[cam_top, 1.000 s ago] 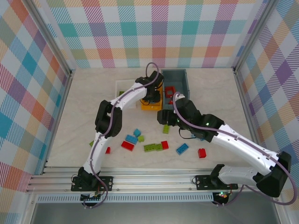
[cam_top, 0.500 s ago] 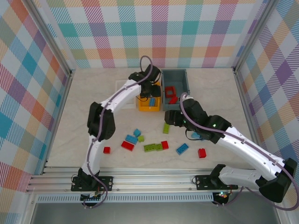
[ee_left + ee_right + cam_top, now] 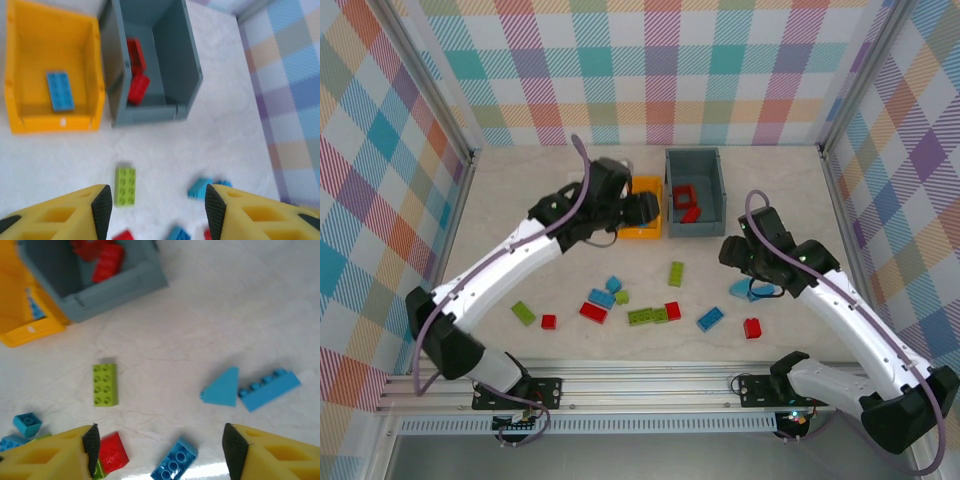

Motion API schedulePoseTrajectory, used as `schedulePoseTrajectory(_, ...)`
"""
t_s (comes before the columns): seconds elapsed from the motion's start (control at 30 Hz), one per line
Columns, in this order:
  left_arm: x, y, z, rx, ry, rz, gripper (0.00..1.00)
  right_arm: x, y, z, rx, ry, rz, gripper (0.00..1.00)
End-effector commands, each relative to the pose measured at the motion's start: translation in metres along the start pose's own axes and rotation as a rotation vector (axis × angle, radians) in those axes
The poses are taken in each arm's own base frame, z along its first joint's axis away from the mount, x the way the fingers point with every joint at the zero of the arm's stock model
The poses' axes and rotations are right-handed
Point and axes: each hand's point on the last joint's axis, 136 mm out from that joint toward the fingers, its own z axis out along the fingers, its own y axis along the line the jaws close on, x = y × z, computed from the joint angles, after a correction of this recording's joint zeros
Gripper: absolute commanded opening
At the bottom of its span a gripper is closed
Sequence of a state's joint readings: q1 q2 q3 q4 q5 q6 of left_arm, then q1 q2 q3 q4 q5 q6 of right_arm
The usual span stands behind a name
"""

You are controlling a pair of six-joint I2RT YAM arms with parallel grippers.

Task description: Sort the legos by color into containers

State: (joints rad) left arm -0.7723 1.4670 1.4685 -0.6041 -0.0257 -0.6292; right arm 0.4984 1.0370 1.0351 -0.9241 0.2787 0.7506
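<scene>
Two arms have backed off within the last second. The left hand (image 3: 642, 208) has lifted up from the orange bin (image 3: 646, 236), fingers spread and empty. A blue brick (image 3: 60, 91) lies on that bin's floor, so I judge it delivered. The right hand (image 3: 732, 250), also spread and empty, has drawn back from the grey bin (image 3: 721, 196) toward the cyan pieces (image 3: 750, 290). Roughly a dozen legos lie loose on the worktop (image 3: 520, 215).

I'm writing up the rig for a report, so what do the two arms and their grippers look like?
Both the left arm and right arm have white link shells with black joints and a thin purple cable running along them. The left gripper and right gripper have yellow fingers with hollow cut-outs and black pads.
</scene>
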Motion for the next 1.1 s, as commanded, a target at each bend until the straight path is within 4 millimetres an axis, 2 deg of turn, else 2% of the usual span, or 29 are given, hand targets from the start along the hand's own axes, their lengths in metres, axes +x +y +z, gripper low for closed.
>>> schedulePoseTrajectory(0.0,0.041,-0.018,-0.012,0.106,0.027,0.003,0.52,0.039,-0.028,0.017,0.072,0.182,0.110,0.64)
schedulePoseTrajectory(0.17,0.126,-0.017,-0.017,0.150,0.104,0.070,0.53,0.092,-0.068,0.038,0.218,0.382,0.181,0.69)
schedulePoseTrajectory(0.27,0.177,-0.022,-0.013,0.190,0.139,0.106,0.54,0.117,-0.081,0.044,0.244,0.447,0.209,0.72)
schedulePoseTrajectory(0.37,0.213,-0.036,-0.011,0.232,0.147,0.164,0.56,0.128,-0.089,0.050,0.263,0.464,0.216,0.75)
schedulePoseTrajectory(0.47,0.235,-0.043,-0.006,0.247,0.161,0.189,0.56,0.129,-0.091,0.059,0.278,0.469,0.201,0.75)
schedulePoseTrajectory(0.57,0.239,-0.049,-0.002,0.263,0.160,0.188,0.56,0.130,-0.093,0.069,0.307,0.487,0.175,0.75)
schedulePoseTrajectory(0.7,0.225,-0.063,-0.007,0.274,0.115,0.217,0.56,0.129,-0.101,0.081,0.351,0.485,0.108,0.73)
schedulePoseTrajectory(0.77,0.217,-0.068,-0.011,0.281,0.092,0.221,0.56,0.132,-0.093,0.086,0.311,0.513,0.106,0.71)
schedulePoseTrajectory(0.87,0.211,-0.071,-0.014,0.285,0.074,0.222,0.56,0.137,-0.091,0.085,0.298,0.539,0.110,0.70)
schedulePoseTrajectory(0.97,0.211,-0.072,-0.015,0.288,0.075,0.220,0.56,0.142,-0.091,0.084,0.282,0.551,0.113,0.69)
schedulePoseTrajectory(1.07,0.211,-0.072,-0.013,0.283,0.076,0.217,0.56,0.147,-0.084,0.087,0.237,0.572,0.137,0.64)
